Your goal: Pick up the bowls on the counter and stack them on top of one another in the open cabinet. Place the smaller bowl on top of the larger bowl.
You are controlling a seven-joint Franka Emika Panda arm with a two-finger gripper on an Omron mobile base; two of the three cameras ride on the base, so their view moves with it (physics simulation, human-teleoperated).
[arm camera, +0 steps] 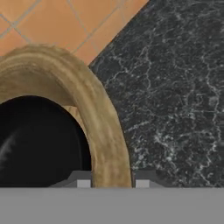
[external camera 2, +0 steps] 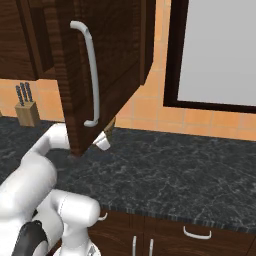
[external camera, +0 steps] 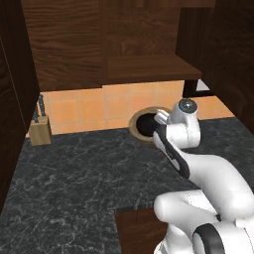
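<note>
Hand view: larger bowl's rim seemingly between fingertips.

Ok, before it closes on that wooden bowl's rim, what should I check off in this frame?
1. Fingers straddle the wooden bowl rim, one on each side: ok.
2. Gripper open: ok.
3. Black bowl sits inside the wooden bowl, so both would lift together: ok.
4. Bowls rest on the counter by the tiled wall, not yet in the cabinet: ok.
5. Cabinet shelf free for placing: ok.
6. Clearance of the open cabinet door during lift: cannot tell.
</note>
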